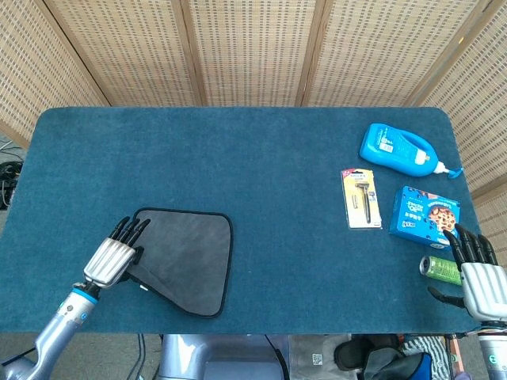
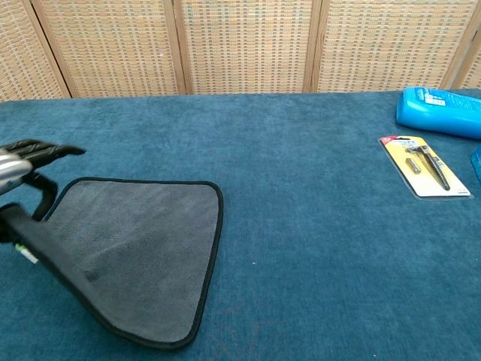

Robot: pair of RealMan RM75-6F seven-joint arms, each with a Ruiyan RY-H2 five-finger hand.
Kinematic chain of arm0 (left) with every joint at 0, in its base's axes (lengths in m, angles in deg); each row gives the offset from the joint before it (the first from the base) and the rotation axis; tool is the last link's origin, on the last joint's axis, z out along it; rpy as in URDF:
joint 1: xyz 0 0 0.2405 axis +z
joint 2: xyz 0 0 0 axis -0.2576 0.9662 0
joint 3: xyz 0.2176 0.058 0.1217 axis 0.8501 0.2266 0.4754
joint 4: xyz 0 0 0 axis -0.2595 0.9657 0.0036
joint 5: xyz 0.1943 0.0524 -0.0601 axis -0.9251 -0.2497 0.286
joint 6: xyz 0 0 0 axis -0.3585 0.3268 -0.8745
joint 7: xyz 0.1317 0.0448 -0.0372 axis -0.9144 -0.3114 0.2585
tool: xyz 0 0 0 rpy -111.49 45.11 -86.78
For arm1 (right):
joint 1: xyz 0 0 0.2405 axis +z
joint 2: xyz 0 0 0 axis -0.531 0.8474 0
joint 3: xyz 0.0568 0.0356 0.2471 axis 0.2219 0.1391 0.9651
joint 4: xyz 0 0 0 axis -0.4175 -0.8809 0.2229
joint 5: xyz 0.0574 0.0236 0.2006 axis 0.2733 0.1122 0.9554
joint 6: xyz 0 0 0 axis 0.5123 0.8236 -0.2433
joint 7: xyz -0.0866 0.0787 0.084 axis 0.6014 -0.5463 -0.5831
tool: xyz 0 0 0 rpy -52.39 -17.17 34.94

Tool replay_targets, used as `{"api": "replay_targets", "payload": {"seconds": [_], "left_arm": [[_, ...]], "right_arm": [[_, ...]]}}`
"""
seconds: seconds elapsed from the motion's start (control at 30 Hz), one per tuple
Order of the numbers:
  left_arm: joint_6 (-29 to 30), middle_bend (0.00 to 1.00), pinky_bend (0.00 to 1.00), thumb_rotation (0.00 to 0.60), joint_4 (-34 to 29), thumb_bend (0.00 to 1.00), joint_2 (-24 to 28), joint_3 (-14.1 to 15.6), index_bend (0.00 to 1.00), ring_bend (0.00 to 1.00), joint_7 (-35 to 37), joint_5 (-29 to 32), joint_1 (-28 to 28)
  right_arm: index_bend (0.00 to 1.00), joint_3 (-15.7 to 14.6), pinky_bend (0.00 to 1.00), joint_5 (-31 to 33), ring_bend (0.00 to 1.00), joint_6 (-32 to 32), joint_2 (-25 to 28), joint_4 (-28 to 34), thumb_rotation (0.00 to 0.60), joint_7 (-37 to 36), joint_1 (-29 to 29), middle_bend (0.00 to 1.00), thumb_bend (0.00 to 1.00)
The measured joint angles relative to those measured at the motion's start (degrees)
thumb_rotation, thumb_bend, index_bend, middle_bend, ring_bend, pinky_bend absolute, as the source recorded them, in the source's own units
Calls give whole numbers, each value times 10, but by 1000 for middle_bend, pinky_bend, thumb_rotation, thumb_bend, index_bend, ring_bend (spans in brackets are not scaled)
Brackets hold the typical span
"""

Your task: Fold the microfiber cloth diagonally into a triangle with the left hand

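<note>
A grey microfiber cloth with black edging lies at the table's near left. My left hand pinches its near-left corner and holds that corner lifted off the table, so the cloth's left edge slopes up from the near side. The rest of the cloth lies flat. My right hand hovers at the table's near right edge with fingers apart, holding nothing; the chest view does not show it.
On the right side lie a blue bottle, a razor in its card pack, a blue cookie box and a green can next to my right hand. The table has a blue felt top.
</note>
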Motion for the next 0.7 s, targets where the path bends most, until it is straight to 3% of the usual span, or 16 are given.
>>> {"api": "replay_targets", "payload": {"seconds": [0.7], "left_arm": [[-109,0,0,600,-1,414,-59,-89,697,0,-103,127,-124]], "right_arm": [[0,3,0,15,0,-15,-1,-16,600,-23,3,0,0]]}}
